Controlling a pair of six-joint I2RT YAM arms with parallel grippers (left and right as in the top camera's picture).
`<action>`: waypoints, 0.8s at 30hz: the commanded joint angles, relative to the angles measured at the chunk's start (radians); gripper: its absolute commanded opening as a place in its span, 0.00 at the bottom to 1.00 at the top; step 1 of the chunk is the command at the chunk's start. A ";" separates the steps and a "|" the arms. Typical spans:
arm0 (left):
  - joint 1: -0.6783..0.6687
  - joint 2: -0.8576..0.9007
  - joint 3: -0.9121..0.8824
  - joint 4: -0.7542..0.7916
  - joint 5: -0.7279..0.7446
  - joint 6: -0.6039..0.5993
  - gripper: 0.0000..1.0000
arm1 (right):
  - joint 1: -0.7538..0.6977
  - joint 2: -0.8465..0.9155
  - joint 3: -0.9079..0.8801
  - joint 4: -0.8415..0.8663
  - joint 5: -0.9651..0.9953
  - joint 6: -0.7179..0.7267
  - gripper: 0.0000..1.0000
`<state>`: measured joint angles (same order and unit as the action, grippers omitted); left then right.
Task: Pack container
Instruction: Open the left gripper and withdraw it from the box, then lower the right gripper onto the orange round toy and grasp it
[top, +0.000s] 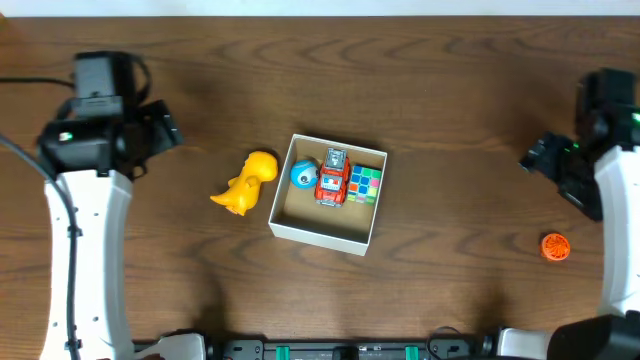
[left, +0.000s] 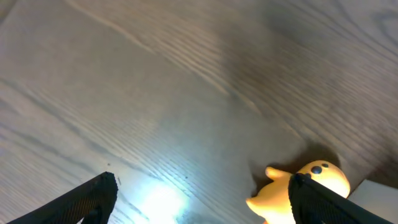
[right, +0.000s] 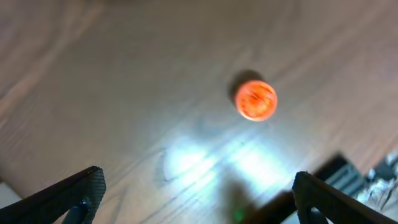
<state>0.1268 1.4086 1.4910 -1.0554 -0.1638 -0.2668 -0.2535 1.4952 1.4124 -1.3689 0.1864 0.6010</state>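
The container (top: 300, 228), a shallow white-walled box with a tan inside, sits at the table's middle. It holds a red toy truck (top: 332, 180), a blue-white ball (top: 303, 175) and a colour cube (top: 366, 183). A yellow duck toy (top: 248, 182) lies just left of the box; it also shows in the left wrist view (left: 311, 183). An orange round cap lies at the right; it also shows in the right wrist view (right: 255, 99). My left gripper (left: 202, 196) is open and empty, up left of the duck. My right gripper (right: 199, 190) is open and empty, above the orange cap.
The brown wooden table (top: 440, 90) carries everything. The arms' bases and a black rail (top: 350, 348) line the front edge. A white corner of the box (left: 379, 190) shows at the left wrist view's right edge.
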 joint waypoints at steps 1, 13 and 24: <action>0.034 0.011 -0.032 -0.007 0.076 -0.016 0.90 | -0.078 -0.003 -0.081 0.003 -0.016 0.050 0.99; 0.035 0.011 -0.063 -0.006 0.075 -0.016 0.90 | -0.340 -0.003 -0.391 0.325 -0.072 -0.054 0.99; 0.035 0.011 -0.063 -0.006 0.076 -0.016 0.90 | -0.341 -0.003 -0.591 0.620 -0.090 -0.056 0.99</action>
<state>0.1589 1.4139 1.4326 -1.0588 -0.0883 -0.2699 -0.5934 1.4967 0.8642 -0.7864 0.1017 0.5575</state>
